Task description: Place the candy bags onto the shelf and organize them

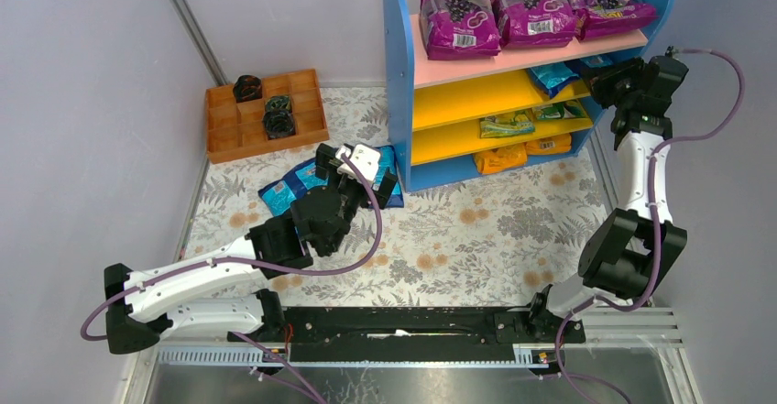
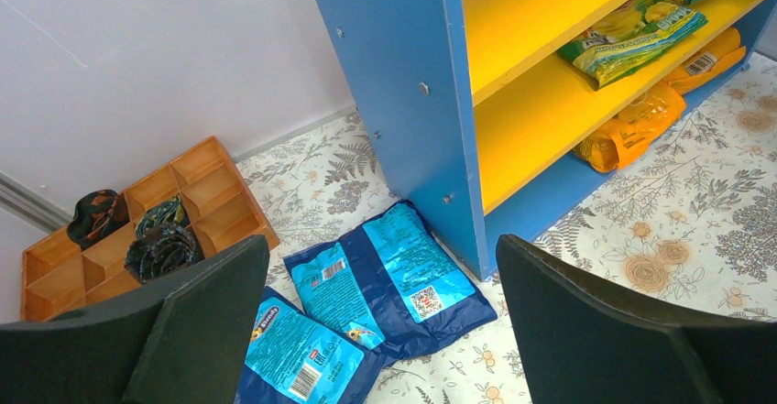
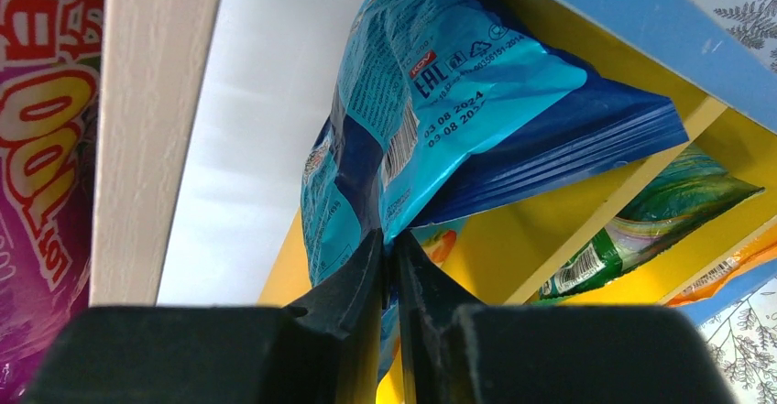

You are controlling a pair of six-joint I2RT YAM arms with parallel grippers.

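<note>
A: As things stand at shelf (image 1: 399, 74), which step?
B: Placing. Right gripper (image 3: 392, 276) pinches blue candy bag (image 3: 476, 83) over upper yellow board (image 1: 467, 102). Next: ease inward, release flat.
A: Left gripper (image 2: 380, 271)?
B: Spread wide above blue floor bags (image 2: 307, 354) beside shelf.

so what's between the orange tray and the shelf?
Blue candy bags on the floral mat between orange tray and shelf, seen in the top view.
</note>
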